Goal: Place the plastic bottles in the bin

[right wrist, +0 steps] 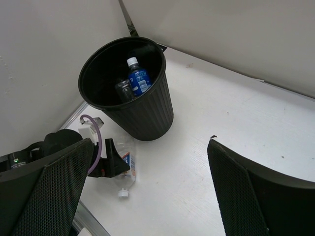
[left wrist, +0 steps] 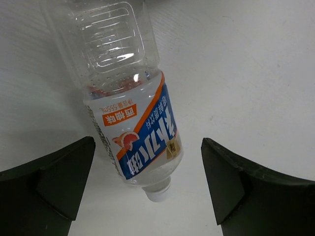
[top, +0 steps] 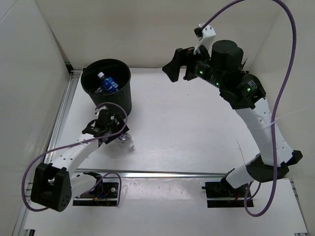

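Note:
The black bin [top: 123,96] stands at the back left and also shows in the right wrist view [right wrist: 147,115]. Inside it lie a blue-label bottle [right wrist: 139,78] and a plain clear bottle [right wrist: 122,88]. The orange bottle is not visible. The red-white-blue label bottle [left wrist: 140,132] lies on the table in front of the bin, its white cap toward the near edge [top: 127,141]. My left gripper [left wrist: 146,143] is open, low over this bottle with a finger on each side, not touching. My right gripper [right wrist: 150,145] is open and empty, held high over the table's middle back [top: 176,65].
White walls close the left and back sides. An aluminium rail [top: 162,173] runs along the near edge and another [top: 64,110] along the left. Purple cables [top: 288,64] loop from both arms.

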Robot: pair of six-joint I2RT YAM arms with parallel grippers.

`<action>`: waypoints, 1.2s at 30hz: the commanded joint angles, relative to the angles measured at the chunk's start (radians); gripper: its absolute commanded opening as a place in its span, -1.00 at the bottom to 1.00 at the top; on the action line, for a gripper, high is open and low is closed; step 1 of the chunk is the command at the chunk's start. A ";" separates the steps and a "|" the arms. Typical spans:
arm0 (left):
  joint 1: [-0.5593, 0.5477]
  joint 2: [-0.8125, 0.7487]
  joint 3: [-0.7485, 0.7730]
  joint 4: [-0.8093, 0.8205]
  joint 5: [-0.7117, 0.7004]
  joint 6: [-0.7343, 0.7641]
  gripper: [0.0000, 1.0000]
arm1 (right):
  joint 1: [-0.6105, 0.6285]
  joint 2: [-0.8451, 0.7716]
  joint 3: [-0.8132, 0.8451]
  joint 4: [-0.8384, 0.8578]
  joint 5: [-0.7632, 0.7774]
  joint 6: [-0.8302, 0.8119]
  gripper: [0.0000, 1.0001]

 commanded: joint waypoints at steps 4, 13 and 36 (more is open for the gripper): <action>-0.013 0.069 0.036 0.029 0.003 -0.025 1.00 | -0.004 -0.072 -0.012 -0.007 0.046 -0.037 1.00; -0.013 0.205 0.068 0.029 0.013 0.006 0.90 | -0.004 -0.114 -0.066 -0.017 0.095 -0.057 1.00; -0.213 -0.192 0.512 -0.048 0.027 0.159 -0.22 | -0.042 -0.040 -0.044 -0.017 0.017 -0.017 1.00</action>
